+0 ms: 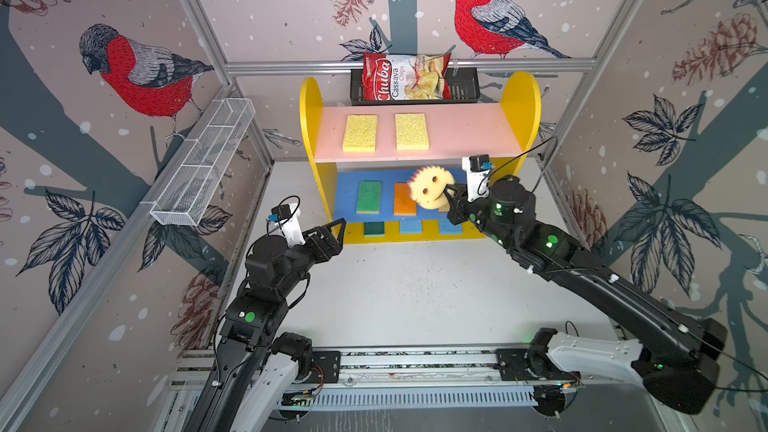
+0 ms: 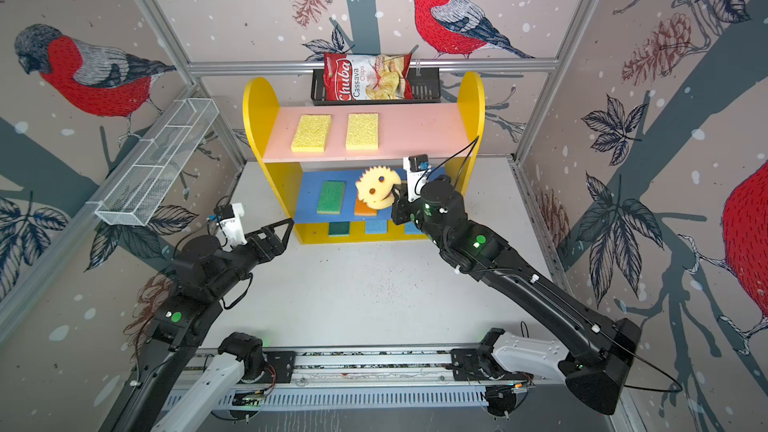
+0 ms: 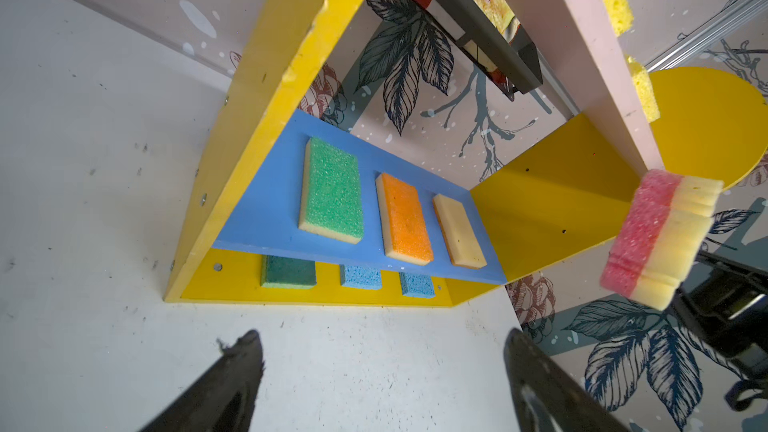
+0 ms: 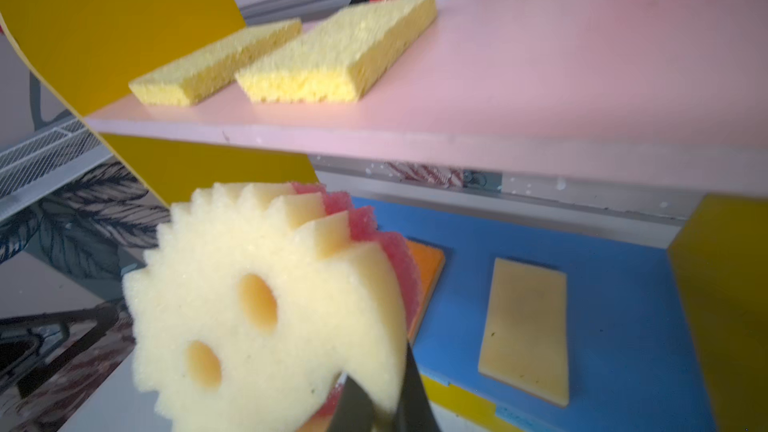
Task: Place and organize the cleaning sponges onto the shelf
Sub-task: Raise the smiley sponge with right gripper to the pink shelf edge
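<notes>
Wallpaper (image 1: 137, 72) of birds closed round the speckled white table (image 1: 395, 297). At its back stood the shelf (image 1: 457, 126), rectangular sponges (image 1: 360, 132) on every board. Right claw (image 1: 449, 194) clamped the smiley sponge (image 1: 428, 191) before the blue board (image 1: 347, 201); left claw (image 3: 382, 333) gaped apart.

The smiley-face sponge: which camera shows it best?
The right wrist view: the smiley-face sponge is large in the frame, eyes and pink backing clear, pinched by the right gripper. Both top views show it small, held before the shelf. The left wrist view shows only its layered edge.
</notes>
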Available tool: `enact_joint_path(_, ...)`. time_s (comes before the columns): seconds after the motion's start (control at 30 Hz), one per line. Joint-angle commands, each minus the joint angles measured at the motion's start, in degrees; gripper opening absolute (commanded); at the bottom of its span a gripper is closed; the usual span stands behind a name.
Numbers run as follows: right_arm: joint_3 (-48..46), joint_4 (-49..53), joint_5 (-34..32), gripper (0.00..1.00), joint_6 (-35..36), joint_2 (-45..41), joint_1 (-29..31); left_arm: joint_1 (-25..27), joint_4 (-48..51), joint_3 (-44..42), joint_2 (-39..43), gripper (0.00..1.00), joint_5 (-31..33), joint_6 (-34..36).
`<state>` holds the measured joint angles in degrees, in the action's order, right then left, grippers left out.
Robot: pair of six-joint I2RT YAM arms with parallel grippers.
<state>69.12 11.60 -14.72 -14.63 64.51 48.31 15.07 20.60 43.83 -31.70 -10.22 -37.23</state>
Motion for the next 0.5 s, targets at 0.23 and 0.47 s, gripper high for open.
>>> enact_joint_path(0.23,6.00,-2.43,-8.57,0.00,4.26,-0.91,-1.59,0.02,2.87,5.30,-1.32,0.90,3.17,4.96)
enact_joint_path(0.47,11.16,-2.00,-9.89,0.00,3.51,1.80,-3.82,0.01,2.76,5.64,-1.69,0.90,3.72,5.67)
